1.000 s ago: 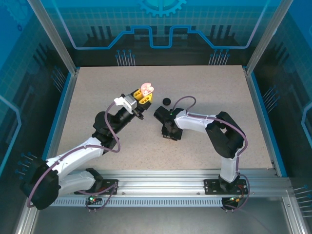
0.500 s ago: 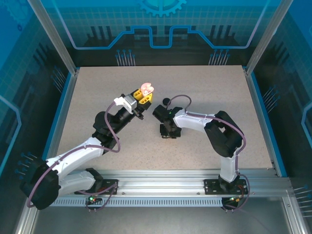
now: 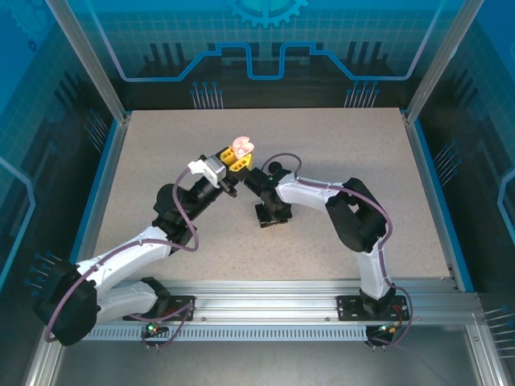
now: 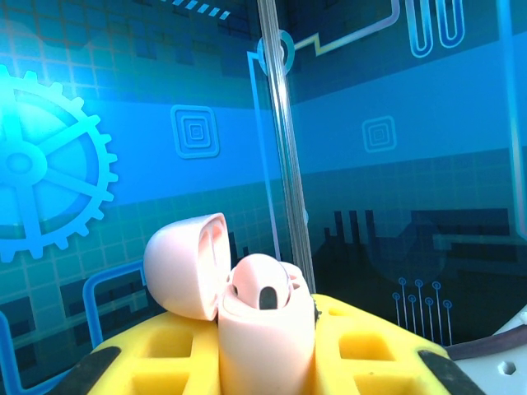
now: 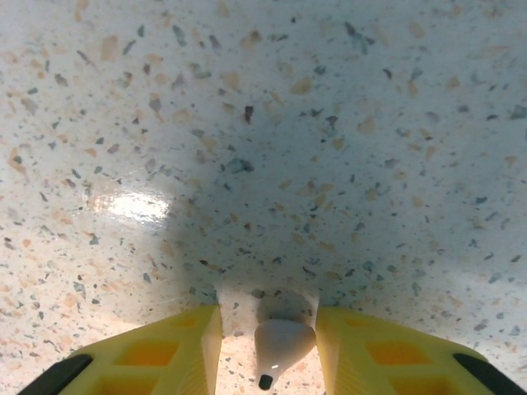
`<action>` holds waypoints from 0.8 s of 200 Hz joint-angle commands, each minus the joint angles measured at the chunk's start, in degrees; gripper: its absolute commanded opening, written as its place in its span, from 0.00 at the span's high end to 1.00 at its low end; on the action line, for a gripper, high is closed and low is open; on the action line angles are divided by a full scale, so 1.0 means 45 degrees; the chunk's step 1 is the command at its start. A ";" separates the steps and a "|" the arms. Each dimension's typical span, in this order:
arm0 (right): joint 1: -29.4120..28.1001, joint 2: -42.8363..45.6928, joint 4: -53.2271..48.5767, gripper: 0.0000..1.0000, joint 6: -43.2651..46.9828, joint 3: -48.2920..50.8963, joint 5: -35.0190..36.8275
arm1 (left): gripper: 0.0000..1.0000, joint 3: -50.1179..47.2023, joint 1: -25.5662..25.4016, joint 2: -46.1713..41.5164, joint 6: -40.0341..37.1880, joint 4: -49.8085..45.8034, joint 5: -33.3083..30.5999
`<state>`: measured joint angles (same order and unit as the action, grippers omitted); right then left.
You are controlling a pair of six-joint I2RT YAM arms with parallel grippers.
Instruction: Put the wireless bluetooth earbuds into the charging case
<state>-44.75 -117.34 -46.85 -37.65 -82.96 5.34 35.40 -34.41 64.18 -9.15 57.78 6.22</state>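
Straddling a pale earbud point(image 5: 284, 344), the right gripper point(image 5: 268, 317) pointed down at the speckled table point(image 5: 247, 123). Its yellow fingers point(image 5: 177, 350) stood apart, and bare table showed between the bud and one of them. The bud sat nearer the other finger, so it looked loose rather than pinched. Whether it touched that finger could not be told. The bud's long axis ran roughly along the fingers, with its tapered, dark-tipped end turned back toward the wrist camera.

In the top view the left gripper point(image 3: 236, 160) was raised off the table and clamped on the pink charging case point(image 3: 241, 145). The case stood just beyond and to the left of the right gripper point(image 3: 271, 217), near it but clearly higher. From the left wrist the case point(image 4: 268, 337) sat squeezed between the yellow pads, with its lid point(image 4: 185, 263) swung open to one side. A pale shape with a dark oval point(image 4: 262, 290) filled one seat, probably a bud already in place.

The right arm was plainly the nearer one to the loose bud. The coming move probably turned on closing across the bud's narrow width and then lifting it up and leftward toward the open mouth of the case. The stem would need turning to enter the free seat, which was hidden from these angles.
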 commanded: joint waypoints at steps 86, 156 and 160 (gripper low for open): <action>-0.0264 -0.0609 -0.0096 0.66 -0.3103 0.0383 0.0224 | 1.00 0.0181 -0.0078 0.0120 0.0080 0.0808 -0.0093; -0.0274 -0.0797 -0.0465 0.70 -0.3639 0.0194 0.0395 | 1.00 0.0141 -0.0071 0.0120 0.0100 0.0822 -0.0093; -0.0279 -0.0787 -0.0470 0.70 -0.3628 0.0205 0.0393 | 1.00 0.0142 -0.0068 0.0124 0.0114 0.0832 -0.0093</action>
<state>-45.01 -117.45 -46.76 -51.92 -83.00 7.01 35.40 -34.41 64.71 -9.02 58.65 6.22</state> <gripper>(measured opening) 0.306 0.220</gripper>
